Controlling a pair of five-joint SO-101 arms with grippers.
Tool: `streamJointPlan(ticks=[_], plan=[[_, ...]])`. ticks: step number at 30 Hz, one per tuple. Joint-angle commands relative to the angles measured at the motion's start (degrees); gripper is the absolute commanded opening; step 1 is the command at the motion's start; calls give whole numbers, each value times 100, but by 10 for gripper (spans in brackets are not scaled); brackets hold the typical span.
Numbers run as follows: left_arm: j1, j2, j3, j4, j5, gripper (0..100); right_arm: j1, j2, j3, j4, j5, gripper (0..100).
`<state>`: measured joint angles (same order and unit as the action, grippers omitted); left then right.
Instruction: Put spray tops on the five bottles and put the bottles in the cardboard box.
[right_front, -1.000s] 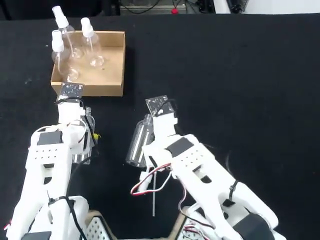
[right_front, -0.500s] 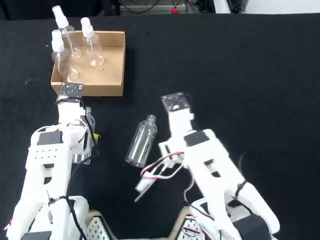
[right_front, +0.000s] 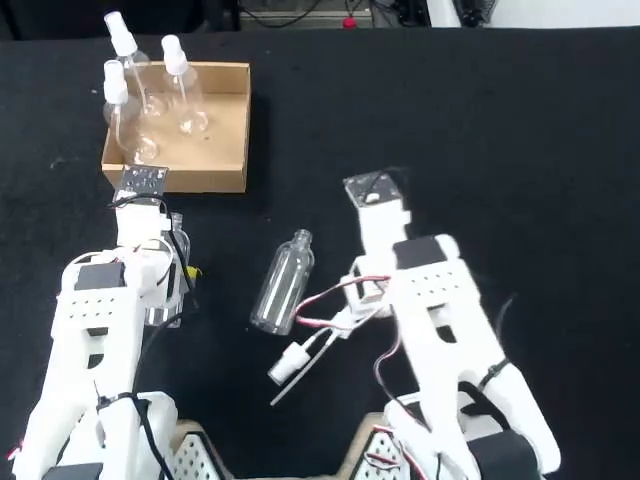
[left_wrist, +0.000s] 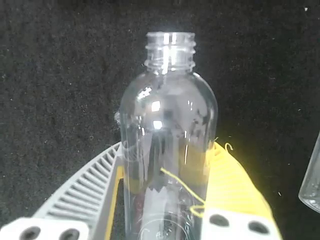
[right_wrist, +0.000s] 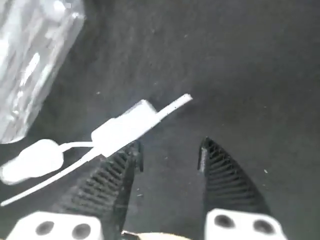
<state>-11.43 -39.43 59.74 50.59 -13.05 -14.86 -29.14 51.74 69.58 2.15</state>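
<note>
Top: white plastic spray top (right_wrist: 120, 127) just beside right pincer (right_wrist: 170, 146).
Right pincer: open, empty.
Left pincer (left_wrist: 167, 150): gripping clear plastic bottle (left_wrist: 167, 115).

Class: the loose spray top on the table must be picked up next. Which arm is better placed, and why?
Right. The right pincer is open and empty, and the spray top lies close by it. The left pincer is shut on an uncapped bottle.
</note>
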Motion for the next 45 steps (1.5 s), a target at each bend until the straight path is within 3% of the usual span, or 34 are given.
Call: streamJointPlan(ticks=[1, 12, 25, 35, 41, 45], plan=[[-84, -158, -40, -79, 62, 188, -642, -57, 356, -334, -105, 188], [-84, -158, -31, -88, 35, 188, -985, -989, 813, -431, -70, 188], [-92, -158, -31, -88, 44, 188, -1160, -690, 1516, -2013, -149, 188], [-92, -158, -31, -88, 35, 188, -1020, -655, 1508, -2321, -1538, 188], [-92, -158, -31, -88, 35, 188, -651, -646, 1147, -1864, -1618, 188], [-92, -158, -31, -88, 35, 188, -651, -637, 1095, -1793, -2066, 210]])
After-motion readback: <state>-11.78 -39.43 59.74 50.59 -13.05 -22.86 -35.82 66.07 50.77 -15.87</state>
